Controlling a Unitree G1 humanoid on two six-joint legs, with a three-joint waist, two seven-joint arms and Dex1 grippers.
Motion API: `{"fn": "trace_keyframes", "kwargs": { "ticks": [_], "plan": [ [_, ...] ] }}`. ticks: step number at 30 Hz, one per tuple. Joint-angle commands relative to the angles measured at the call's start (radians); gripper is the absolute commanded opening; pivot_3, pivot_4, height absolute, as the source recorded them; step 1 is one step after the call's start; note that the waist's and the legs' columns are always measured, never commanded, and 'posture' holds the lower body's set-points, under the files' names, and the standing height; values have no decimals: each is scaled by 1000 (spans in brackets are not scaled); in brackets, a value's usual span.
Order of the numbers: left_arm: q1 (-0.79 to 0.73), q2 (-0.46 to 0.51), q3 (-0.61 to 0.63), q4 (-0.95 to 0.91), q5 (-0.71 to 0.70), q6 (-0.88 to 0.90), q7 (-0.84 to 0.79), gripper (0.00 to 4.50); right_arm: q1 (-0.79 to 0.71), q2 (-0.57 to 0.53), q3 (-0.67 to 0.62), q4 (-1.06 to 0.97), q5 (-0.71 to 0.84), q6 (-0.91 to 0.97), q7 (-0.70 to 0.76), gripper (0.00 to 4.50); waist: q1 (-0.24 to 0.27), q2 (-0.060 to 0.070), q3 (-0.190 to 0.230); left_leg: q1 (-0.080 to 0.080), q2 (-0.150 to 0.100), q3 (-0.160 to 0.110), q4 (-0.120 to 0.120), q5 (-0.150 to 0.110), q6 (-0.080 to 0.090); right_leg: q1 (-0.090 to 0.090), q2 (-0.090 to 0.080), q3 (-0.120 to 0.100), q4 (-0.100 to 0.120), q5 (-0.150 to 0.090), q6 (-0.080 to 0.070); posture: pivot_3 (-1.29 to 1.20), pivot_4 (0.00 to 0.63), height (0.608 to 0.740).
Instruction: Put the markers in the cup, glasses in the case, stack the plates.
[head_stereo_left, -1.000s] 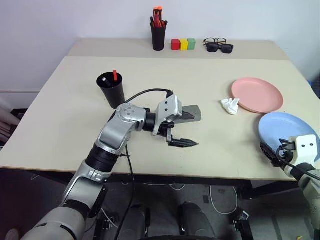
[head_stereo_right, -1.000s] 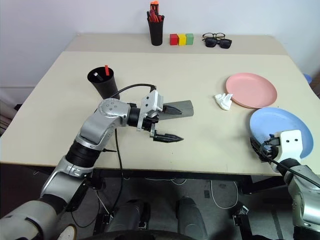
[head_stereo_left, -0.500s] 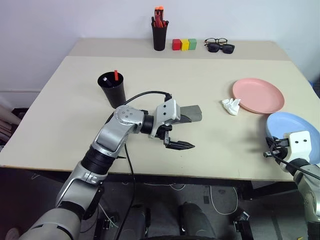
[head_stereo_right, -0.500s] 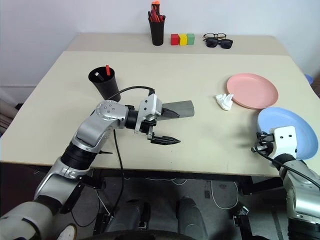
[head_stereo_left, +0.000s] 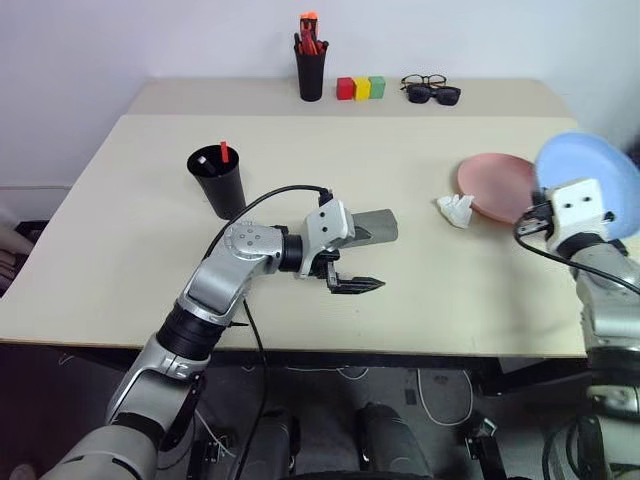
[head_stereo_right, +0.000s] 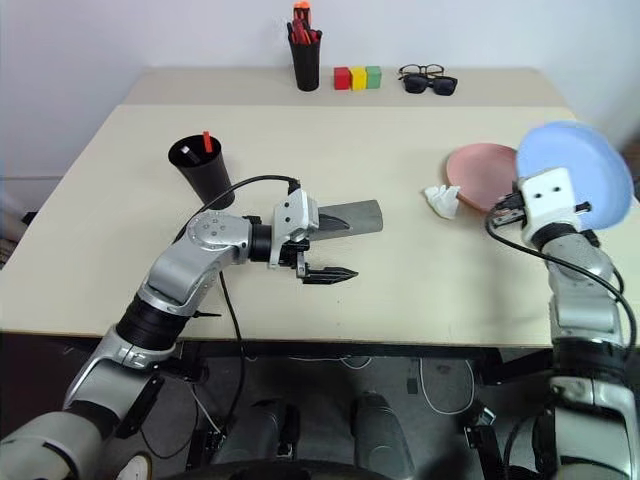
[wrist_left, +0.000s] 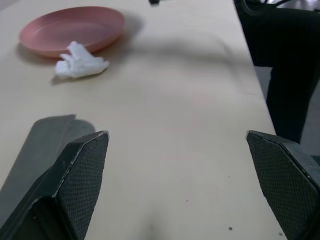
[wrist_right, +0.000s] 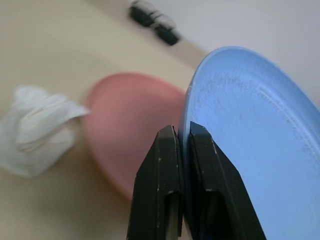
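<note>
Pinched on the rim of the light blue plate (head_stereo_left: 590, 180), my right gripper (head_stereo_left: 535, 218) holds it tilted up off the table (head_stereo_left: 130, 270) at the right, above and just right of the pink plate (head_stereo_left: 495, 187), which lies flat. A crumpled white tissue (head_stereo_left: 456, 210) sits just left of the pink plate's rim. My left gripper (head_stereo_left: 352, 285) hangs spread wide over the near middle of the table, holding nothing, with the grey case (head_stereo_left: 368, 226) lying closed just behind it. Both markers (head_stereo_left: 224, 152) already stand in the black cup (head_stereo_left: 219, 180) at the left. Along the far edge I see the pen holder (head_stereo_left: 309, 62), three coloured blocks (head_stereo_left: 359, 88), and the glasses (head_stereo_left: 424, 81) touching the sunglasses (head_stereo_left: 432, 95).

From my left wrist, the two pads (wrist_left: 80, 170) stand far apart with bare tabletop between them; the case end lies beside one pad, and the pink plate and tissue are well beyond.

From my right wrist, the black fingers (wrist_right: 165, 180) are pressed together on the blue plate's edge, the pink plate just behind it and the tissue beside that.

My worry is the thin edge grip: I judge the plate could pivot or slip out as I swing it. Lowered off-centre, it could land askew on the pink rim or drag the tissue under it.
</note>
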Motion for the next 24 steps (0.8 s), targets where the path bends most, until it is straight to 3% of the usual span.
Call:
{"fn": "trace_keyframes", "kwargs": {
  "ticks": [1, 6, 7, 9, 13, 18, 21, 24],
  "plan": [
    [27, 6, 36, -76, -19, 34, 49, 4500, -135, -21, 37, 200, -41, -123, 19, 31, -4, 0, 0, 0, 0, 0, 0, 0, 0, 0, -1, 0, 0, 0, 0, 0, 150, 740],
    [67, 27, 48, -138, -10, 72, 108, 4500, -273, -12, 87, 422, -65, -220, 36, 31, -9, 0, 0, 0, 0, 0, 0, 0, 0, 0, 0, 0, 0, 0, 0, 0, 150, 740],
    [78, 36, 50, -151, -12, 79, 114, 4500, -297, -8, 93, 450, -67, -232, 44, 680, -10, 0, 0, 0, 1, 0, 0, 0, 0, 0, 0, 0, 0, 0, 0, 0, 150, 740],
    [93, 52, 53, -167, -10, 87, 129, 4500, -333, -2, 106, 486, -74, -252, 45, 1357, -12, 0, 0, 0, 0, 0, 0, 0, 0, 0, -1, 0, 0, 0, 0, 0, 150, 740],
    [103, 62, 51, -174, -20, 93, 145, 4500, -358, 11, 115, 496, -72, -284, 34, 3393, -12, 0, 0, 0, 0, 0, 0, 0, 0, 0, -1, 0, 0, 0, 0, 0, 150, 740],
    [108, 66, 47, -178, -30, 98, 154, 4500, -308, 47, 61, 343, 59, -180, 144, 3393, -16, 0, 0, 0, 0, 0, 0, 0, 0, 0, -1, 0, 0, 0, 0, 0, 150, 740],
    [107, 65, 45, -168, -31, 96, 157, 4500, -135, 84, 42, -6, 252, 100, 295, 3393, -14, 0, 0, -1, 1, -2, 0, 0, 0, 0, -1, 0, 0, 0, 0, 0, 150, 740],
    [106, 65, 44, -167, -34, 98, 157, 4500, -34, 86, 59, -152, 262, 201, 307, 3393, -7, 0, 0, -1, 1, -3, 0, 0, 0, 0, -1, -2, 0, 0, 0, 0, 150, 740]
  ]
}}
